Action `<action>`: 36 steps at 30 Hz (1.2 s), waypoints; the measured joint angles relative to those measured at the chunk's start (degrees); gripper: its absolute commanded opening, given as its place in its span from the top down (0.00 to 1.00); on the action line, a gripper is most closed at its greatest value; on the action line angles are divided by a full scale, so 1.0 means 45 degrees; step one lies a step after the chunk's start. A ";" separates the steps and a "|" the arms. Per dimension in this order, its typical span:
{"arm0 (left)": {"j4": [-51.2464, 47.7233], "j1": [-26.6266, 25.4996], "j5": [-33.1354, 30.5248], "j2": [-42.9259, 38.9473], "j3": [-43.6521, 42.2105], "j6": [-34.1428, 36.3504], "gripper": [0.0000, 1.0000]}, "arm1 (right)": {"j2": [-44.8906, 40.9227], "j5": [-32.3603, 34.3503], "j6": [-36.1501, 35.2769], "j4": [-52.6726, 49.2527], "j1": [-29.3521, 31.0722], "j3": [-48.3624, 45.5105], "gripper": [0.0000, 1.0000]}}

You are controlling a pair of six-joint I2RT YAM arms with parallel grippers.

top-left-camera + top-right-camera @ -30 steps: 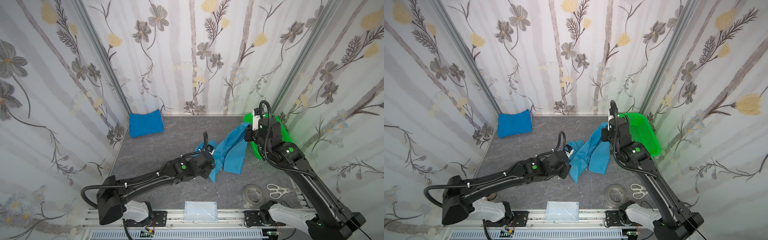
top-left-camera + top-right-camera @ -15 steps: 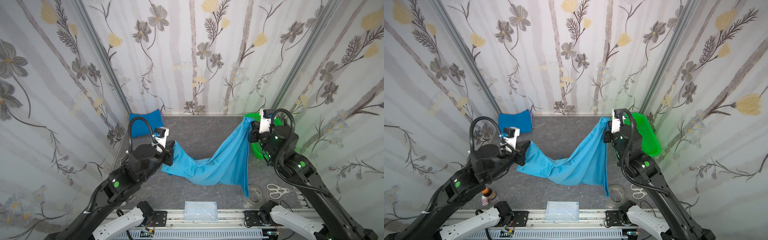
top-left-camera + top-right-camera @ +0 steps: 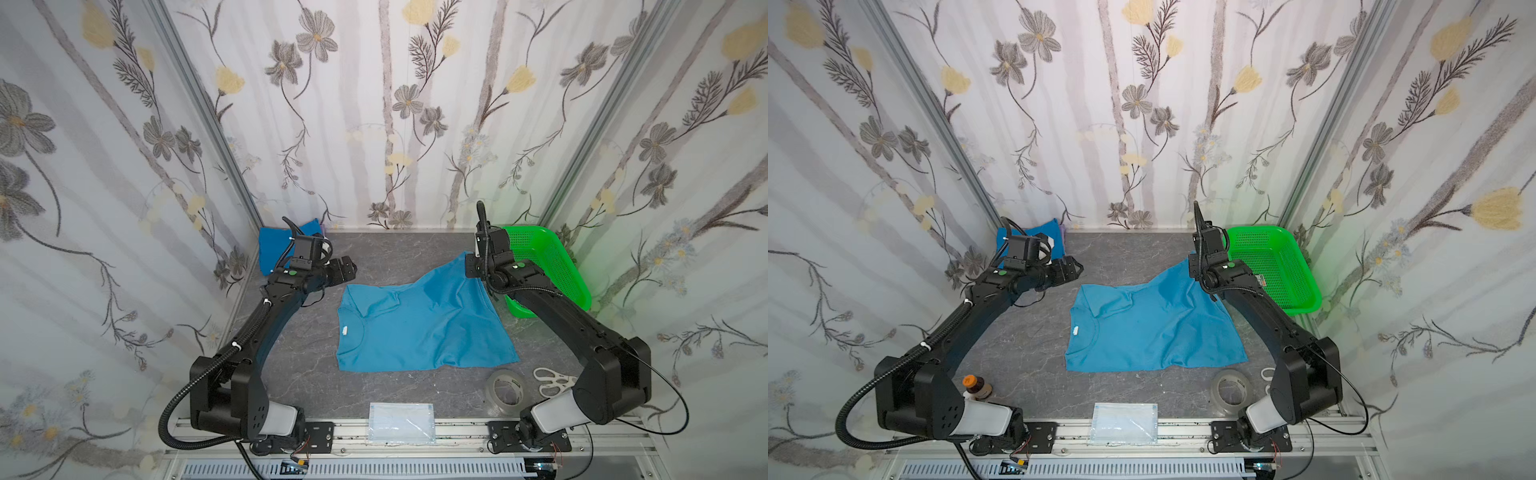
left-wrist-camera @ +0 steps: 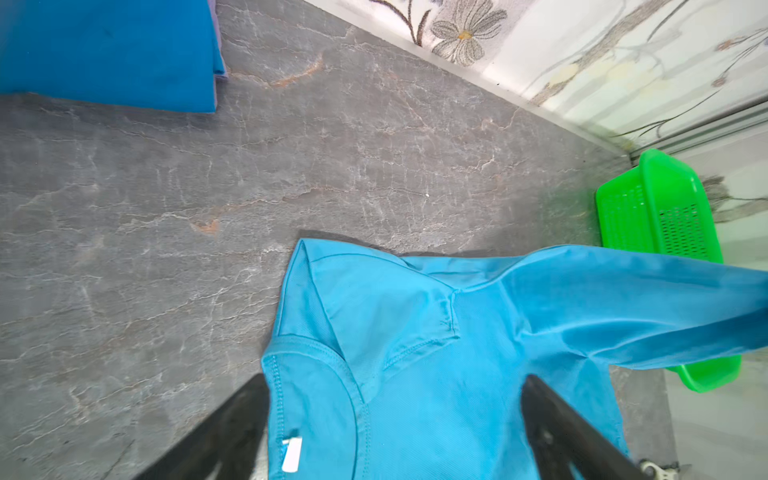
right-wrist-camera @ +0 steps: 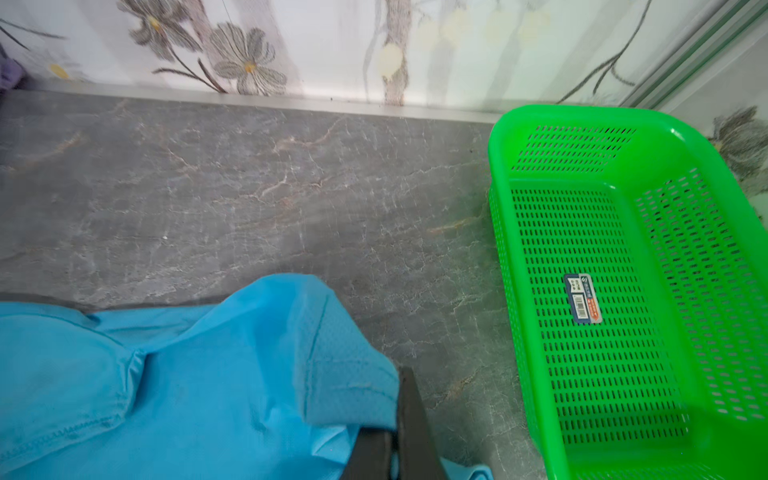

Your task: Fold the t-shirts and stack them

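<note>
Top views: a teal-blue t-shirt [image 3: 424, 328] lies spread in the middle of the grey worktop [image 3: 307, 374]. Its collar is toward the left arm's side, and a small white neck label [image 3: 344, 331] shows.
Shirt's lie: mostly flat with some creases. One sleeve is folded over near the collar, and the far right corner is lifted off the worktop.
Right end effector [image 3: 473, 266]: pressed together, pinching that raised corner, just beside the green basket [image 3: 552, 270].
Right wrist view: cloth bunches against the dark finger [image 5: 411, 415], and a sticker [image 5: 582, 304] sits on the basket's floor.
Left end effector [image 3: 345, 270]: spread wide and holding nothing, hovering near the shirt's far left corner.
Left wrist view: the two fingers [image 4: 232, 419] stand wide apart, with the collar and label seen between them.
Royal blue t-shirt [image 3: 270, 249]: folded in the far left corner of the worktop, partly hidden behind the left arm and well apart from the teal-blue one.
Other items: a tape roll [image 3: 505, 390] and scissors [image 3: 552, 380] lie near the right arm's base. A pale blue packet [image 3: 401, 422] lies at the front edge. In a top view, a small bottle [image 3: 973, 384] stands by the left arm's base.
</note>
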 measured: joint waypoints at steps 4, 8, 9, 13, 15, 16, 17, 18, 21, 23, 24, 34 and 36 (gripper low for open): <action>0.0612 -0.0068 0.0942 0.0243 -0.0903 -0.0476 0.10 | 0.0665 -0.0117 0.0087 0.0044 0.0000 -0.0015 1.00; 0.1219 -0.0423 0.1666 0.1243 -0.2569 -0.1258 0.31 | 0.0865 -0.0393 0.0189 0.0175 0.0010 -0.0223 1.00; 0.1282 -0.0534 0.1787 0.1559 -0.2676 -0.1447 0.32 | 0.0865 -0.0432 0.0194 0.0233 0.0010 -0.0282 1.00; 0.2064 -0.1370 0.1797 0.2647 -0.2458 -0.1904 0.35 | 0.0763 -0.0559 0.0301 0.0452 0.0049 -0.0588 1.00; 0.2443 -0.1647 0.1792 0.2924 -0.2365 -0.2186 0.38 | 0.0568 -0.0641 0.0330 0.0578 0.0058 -0.0801 1.00; 0.2584 -0.1715 0.1651 0.3070 -0.2317 -0.2307 0.40 | 0.0471 -0.0646 0.0330 0.0602 0.0058 -0.0884 1.00; 0.2725 -0.1787 0.1447 0.3264 -0.2273 -0.2463 0.40 | 0.0369 -0.0646 0.0330 0.0617 0.0063 -0.0971 1.00; 0.2793 -0.1855 0.1341 0.3405 -0.2268 -0.2569 0.40 | 0.0287 -0.0651 0.0330 0.0631 0.0058 -0.1059 1.00; 0.2982 -0.2030 0.0884 0.3478 -0.2579 -0.2973 0.39 | 0.0185 -0.0656 0.0335 0.0651 0.0058 -0.1205 1.00; 0.3172 -0.2108 0.0578 0.3410 -0.2973 -0.3245 0.37 | 0.0180 -0.0656 0.0335 0.0661 0.0053 -0.1263 1.00; 0.3279 -0.2123 0.0461 0.3332 -0.3245 -0.3444 0.36 | 0.0180 -0.0680 0.0335 0.0656 0.0053 -0.1282 1.00; 0.4881 -0.2385 0.0277 0.3449 -0.3755 -0.4182 0.52 | 0.0097 -0.0743 0.0330 0.0665 0.0058 -0.1302 1.00; 0.5003 -0.2385 0.0301 0.3531 -0.3517 -0.4177 0.55 | 0.0063 -0.0738 0.0330 0.0665 0.0058 -0.1302 1.00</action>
